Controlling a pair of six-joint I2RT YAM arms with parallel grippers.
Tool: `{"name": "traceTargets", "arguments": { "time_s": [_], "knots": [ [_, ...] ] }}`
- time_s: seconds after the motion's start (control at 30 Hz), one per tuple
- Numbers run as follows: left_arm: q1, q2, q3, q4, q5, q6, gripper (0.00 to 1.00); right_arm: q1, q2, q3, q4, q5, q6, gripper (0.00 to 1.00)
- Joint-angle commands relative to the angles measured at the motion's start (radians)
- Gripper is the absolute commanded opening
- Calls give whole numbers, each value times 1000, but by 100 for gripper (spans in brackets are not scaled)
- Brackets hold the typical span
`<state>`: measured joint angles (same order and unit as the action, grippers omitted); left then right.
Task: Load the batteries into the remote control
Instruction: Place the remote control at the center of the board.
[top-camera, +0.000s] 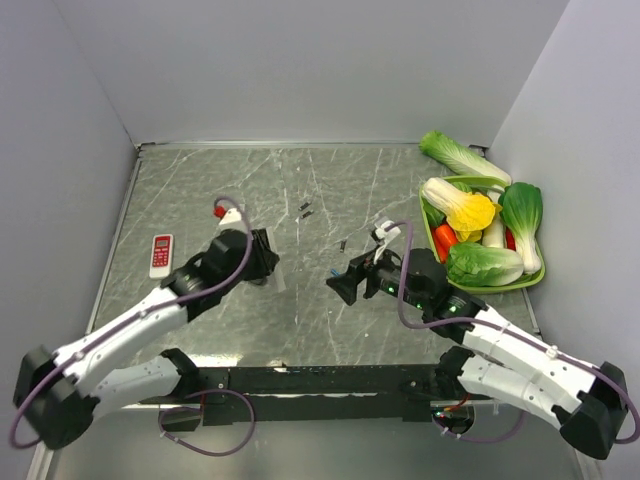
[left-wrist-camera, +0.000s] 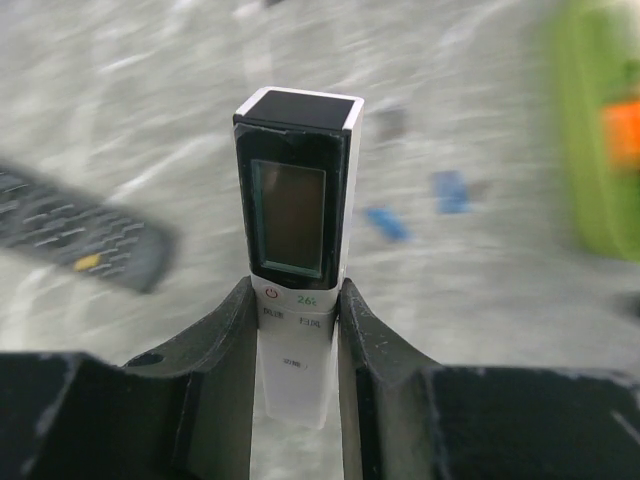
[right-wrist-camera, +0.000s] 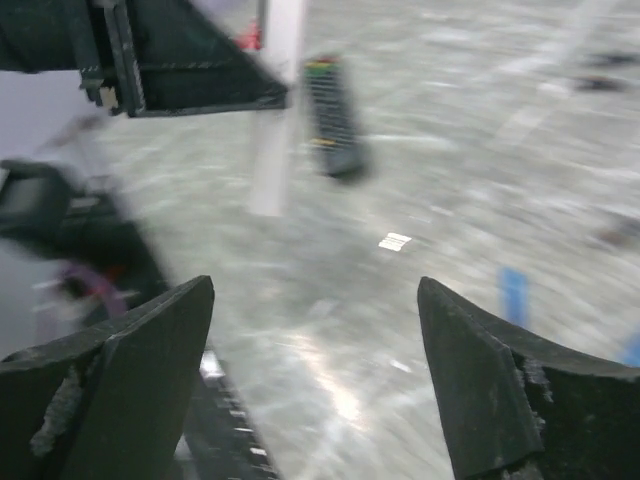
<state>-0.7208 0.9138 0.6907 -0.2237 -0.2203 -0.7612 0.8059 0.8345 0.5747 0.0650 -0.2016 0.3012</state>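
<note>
Grips a white remote (left-wrist-camera: 300, 200) in the left claw (left-wrist-camera: 297, 300) — narrow, one finger pressed on each long edge at the lower, button end. Holds it with the dark display toward the wrist camera and the top end pointing away, seemingly off the tabletop (top-camera: 200, 180). To the left in that view, flat on the marbled surface, a black remote (left-wrist-camera: 85, 240), blurred. Beyond the held remote, two blue batteries (left-wrist-camera: 385, 222) loose on the tabletop, near each other but not touching, apart from both remotes. Farther back, a greyish smudge, too blurred to name.

Right claw (right-wrist-camera: 315, 290) spread wide, nothing between its fingers, well above the tabletop and facing the left claw across a gap. From its camera: white remote jutting down from the left claw at top left, black remote just beyond it, one blue battery on the surface close to the right-hand finger.

From above: both claws near the middle of the tabletop, well apart from a small white-and-red remote (top-camera: 161, 254) lying near the left edge. At the far right, a green basket (top-camera: 497, 287) heaped with vegetables (top-camera: 484, 262). A few dark specks toward the back — too small to tell.
</note>
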Motion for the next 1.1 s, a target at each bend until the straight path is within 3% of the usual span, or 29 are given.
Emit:
{"name": "traceTargets", "arguments": {
  "time_s": [0.0, 0.13, 0.3, 0.43, 0.53, 0.83, 1.07],
  "knots": [
    [91, 182, 141, -221, -143, 87, 1, -7, -69, 59, -220, 272, -89, 94],
    [260, 368, 308, -256, -90, 195, 1, -7, -104, 56, -251, 289, -109, 98],
    [464, 748, 688, -373, -64, 336, 1, -5, -118, 34, -261, 289, -131, 100],
    [586, 983, 974, -446, -8, 428, 1, -5, -147, 17, -260, 301, -146, 100],
    [647, 1126, 1108, -482, -13, 529, 1, -5, -173, -7, -240, 294, -151, 100],
    [768, 1382, 1303, -487, -20, 683, 2, -7, -156, 2, -297, 220, -155, 100],
    [797, 1534, 1418, -522, -11, 686, 13, -8, -167, 1, -346, 254, -139, 100]
  ]
}}
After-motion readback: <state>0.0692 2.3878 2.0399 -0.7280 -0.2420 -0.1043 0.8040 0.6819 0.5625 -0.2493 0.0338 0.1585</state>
